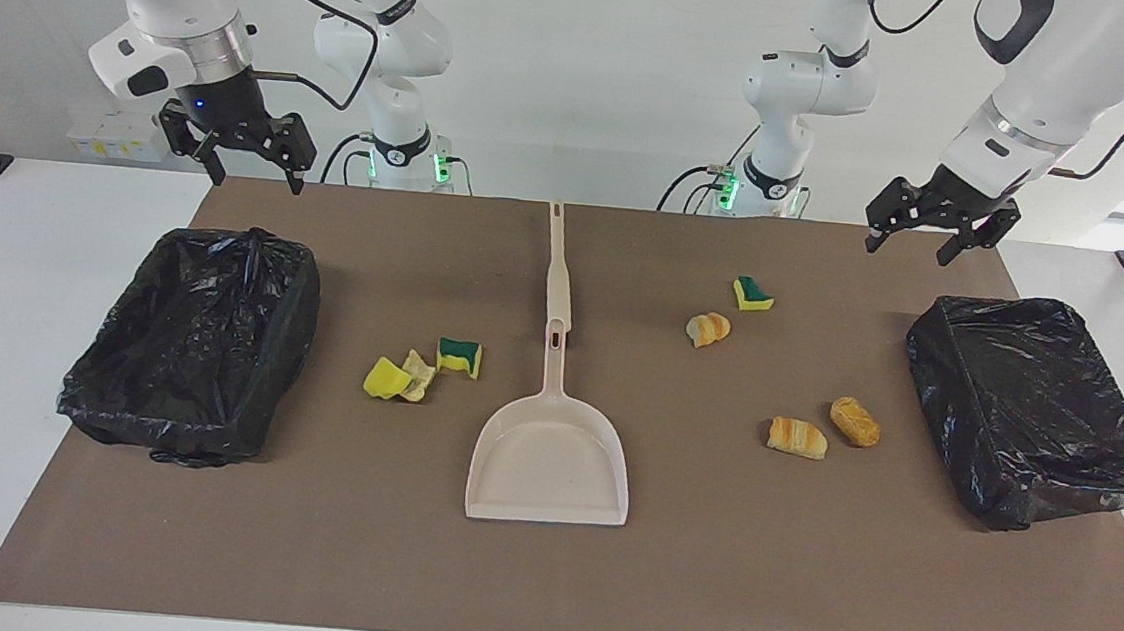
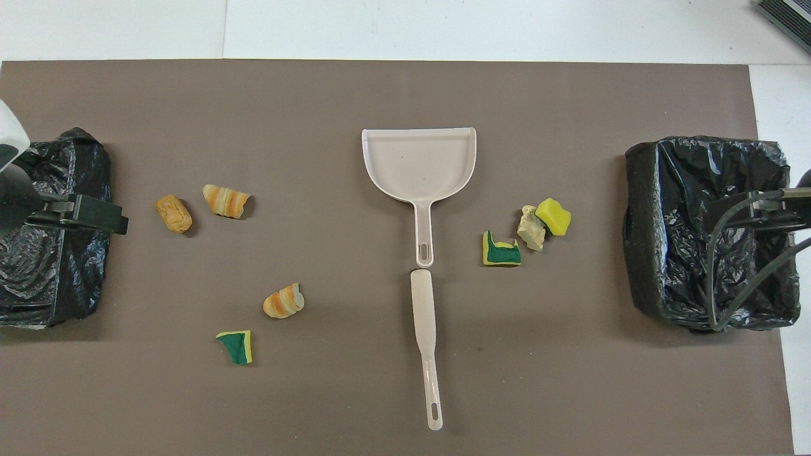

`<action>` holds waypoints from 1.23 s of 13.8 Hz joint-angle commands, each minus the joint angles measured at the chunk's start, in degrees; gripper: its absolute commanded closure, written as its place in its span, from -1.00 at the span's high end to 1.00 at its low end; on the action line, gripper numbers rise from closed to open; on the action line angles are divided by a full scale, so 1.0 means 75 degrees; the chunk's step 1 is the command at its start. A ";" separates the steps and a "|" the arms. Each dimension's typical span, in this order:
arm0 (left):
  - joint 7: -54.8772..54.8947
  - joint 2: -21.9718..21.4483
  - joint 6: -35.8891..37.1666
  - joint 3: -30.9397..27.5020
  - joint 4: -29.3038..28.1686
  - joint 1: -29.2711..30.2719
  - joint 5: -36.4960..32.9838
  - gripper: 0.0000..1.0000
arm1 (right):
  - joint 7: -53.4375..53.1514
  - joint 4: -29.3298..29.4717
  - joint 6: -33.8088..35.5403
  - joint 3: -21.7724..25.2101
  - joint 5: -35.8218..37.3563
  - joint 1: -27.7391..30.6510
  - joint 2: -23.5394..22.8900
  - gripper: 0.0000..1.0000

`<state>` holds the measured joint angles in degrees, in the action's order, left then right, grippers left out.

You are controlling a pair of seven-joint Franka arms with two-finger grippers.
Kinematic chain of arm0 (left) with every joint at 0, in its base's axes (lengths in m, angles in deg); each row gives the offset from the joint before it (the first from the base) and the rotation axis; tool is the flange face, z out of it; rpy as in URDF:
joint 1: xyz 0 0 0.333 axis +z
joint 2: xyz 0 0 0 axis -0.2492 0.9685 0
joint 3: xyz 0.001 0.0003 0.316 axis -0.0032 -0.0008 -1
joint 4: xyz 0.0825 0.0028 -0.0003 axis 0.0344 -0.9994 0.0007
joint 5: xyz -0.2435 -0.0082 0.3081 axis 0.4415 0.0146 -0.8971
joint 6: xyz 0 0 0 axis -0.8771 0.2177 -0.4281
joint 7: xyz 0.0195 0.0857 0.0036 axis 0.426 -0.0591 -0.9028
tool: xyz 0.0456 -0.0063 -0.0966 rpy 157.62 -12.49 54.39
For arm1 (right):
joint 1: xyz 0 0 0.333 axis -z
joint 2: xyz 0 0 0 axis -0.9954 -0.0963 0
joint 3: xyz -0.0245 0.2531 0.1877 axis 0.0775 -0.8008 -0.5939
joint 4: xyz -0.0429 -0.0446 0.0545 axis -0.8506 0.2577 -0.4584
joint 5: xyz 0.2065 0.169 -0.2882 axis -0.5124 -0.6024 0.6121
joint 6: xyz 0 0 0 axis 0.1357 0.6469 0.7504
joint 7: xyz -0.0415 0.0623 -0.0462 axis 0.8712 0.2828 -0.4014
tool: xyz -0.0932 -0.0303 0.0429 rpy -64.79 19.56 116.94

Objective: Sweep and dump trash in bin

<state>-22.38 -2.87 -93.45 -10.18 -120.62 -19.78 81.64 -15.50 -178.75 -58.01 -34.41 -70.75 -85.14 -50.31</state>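
Observation:
Trash lies on the brown mat in two groups. Toward the right arm's end are a yellow sponge piece, a crumpled beige scrap and a green-yellow sponge. Toward the left arm's end are a green-yellow sponge and three bread rolls. A beige dustpan lies mid-table, with a beige brush in line with its handle, nearer to the robots. My right gripper is open and empty high up by the bin at its end. My left gripper is the same, by the bin at its own end.
A bin lined with a black bag stands at the right arm's end of the mat, and another at the left arm's end. The brown mat covers most of the white table.

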 commanded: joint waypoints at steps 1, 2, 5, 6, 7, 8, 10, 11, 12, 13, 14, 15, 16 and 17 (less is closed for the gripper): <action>-0.0090 -0.0369 -0.0267 -0.0093 -0.0620 -0.0540 0.0055 1.00 | 0.0027 -0.0020 -0.0547 -0.0101 -0.0178 -0.0120 -0.0478 1.00; -0.0264 -0.0392 -0.0513 -0.0082 -0.0842 -0.0680 0.0055 1.00 | -0.0322 0.0202 -0.0828 -0.0113 -0.0493 -0.0469 -0.0852 1.00; -0.0955 -0.0416 -0.1460 -0.0070 -0.1567 -0.1511 0.0055 1.00 | -0.1951 0.0671 -0.1590 -0.0113 -0.0461 -0.1314 -0.2176 1.00; -0.1364 -0.0427 -0.2114 -0.0070 -0.1989 -0.1931 0.0055 1.00 | -0.2187 0.0812 -0.1847 -0.0113 -0.0449 -0.1595 -0.2540 1.00; -0.1913 -0.0404 -0.2701 -0.0070 -0.2364 -0.2214 0.0055 1.00 | -0.2514 0.0802 -0.2326 -0.0113 -0.0519 -0.1795 -0.2718 1.00; -0.2232 -0.0358 -0.3101 -0.0070 -0.2646 -0.2472 0.0055 1.00 | -0.2854 0.0790 -0.2690 -0.0125 -0.0566 -0.1844 -0.2835 1.00; -0.2608 -0.0345 -0.4189 -0.0081 -0.3511 -0.3081 0.0043 1.00 | -0.3638 0.0779 -0.3348 -0.0336 -0.0683 -0.2263 -0.3210 1.00; -0.2958 -0.0357 -0.4787 -0.0070 -0.3945 -0.3408 0.0043 1.00 | -0.3851 0.0767 -0.3431 -0.0336 -0.0718 -0.2393 -0.3362 1.00; -0.3321 -0.0322 -0.5326 -0.0070 -0.4309 -0.3829 0.0020 1.00 | -0.3899 0.0732 -0.3548 -0.0359 -0.0846 -0.2464 -0.3445 1.00; -0.3650 -0.0322 -0.5842 -0.0070 -0.4708 -0.4147 0.0008 1.00 | -0.3877 0.0198 -0.3944 -0.0371 -0.1207 -0.2581 -0.3376 1.00; -0.3920 -0.0334 -0.6253 -0.0070 -0.5036 -0.4486 0.0008 1.00 | -0.3749 -0.0329 -0.4412 -0.0371 -0.1710 -0.2478 -0.3167 1.00; -0.4189 -0.0322 -0.6478 -0.0070 -0.5214 -0.4826 -0.0027 1.00 | -0.3585 -0.0451 -0.4532 -0.0371 -0.1958 -0.2454 -0.3118 1.00; -0.4378 -0.0276 -0.6561 -0.0070 -0.5273 -0.5073 -0.0039 1.00 | -0.3421 -0.0452 -0.4580 -0.0360 -0.1938 -0.2593 -0.3118 1.00; -0.4461 -0.0240 -0.6713 -0.0070 -0.5402 -0.5273 -0.0051 1.00 | -0.3373 -0.0452 -0.4488 -0.0371 -0.1926 -0.2664 -0.3106 1.00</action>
<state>-53.94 -3.38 -141.07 -9.50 -158.16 -56.16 81.67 -42.79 -179.83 -90.91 -37.04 -83.36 -104.72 -75.62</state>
